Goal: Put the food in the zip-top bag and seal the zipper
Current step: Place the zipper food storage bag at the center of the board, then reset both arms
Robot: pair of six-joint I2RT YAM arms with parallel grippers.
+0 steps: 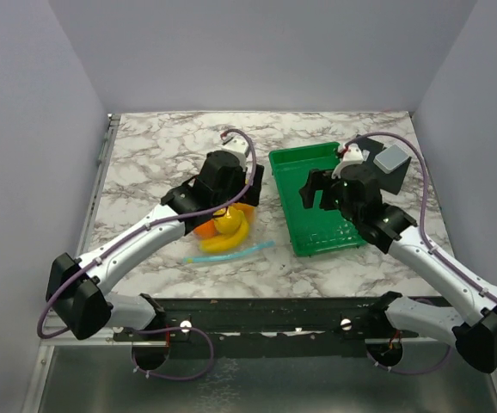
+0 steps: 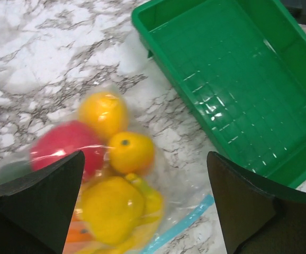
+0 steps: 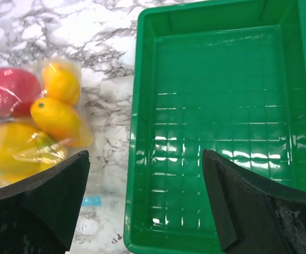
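The clear zip-top bag (image 1: 223, 234) lies on the marble table left of centre, with the food inside it: yellow fruit (image 2: 110, 203), an orange one (image 2: 131, 152), a red one (image 2: 65, 145) and a dark green one (image 2: 7, 170). The light blue zipper (image 2: 182, 225) runs along the bag's near edge; whether it is sealed I cannot tell. My left gripper (image 2: 145, 159) is moving, open, well above the bag, holding nothing. My right gripper (image 3: 145, 153) hangs open over the left rim of the green tray, empty, with the bagged food (image 3: 55, 119) off to its left.
The green plastic tray (image 1: 322, 237) stands right of the bag, with nothing inside it (image 3: 222, 106). Grey walls close in the table on three sides. The arms' black mounting rail runs along the near edge.
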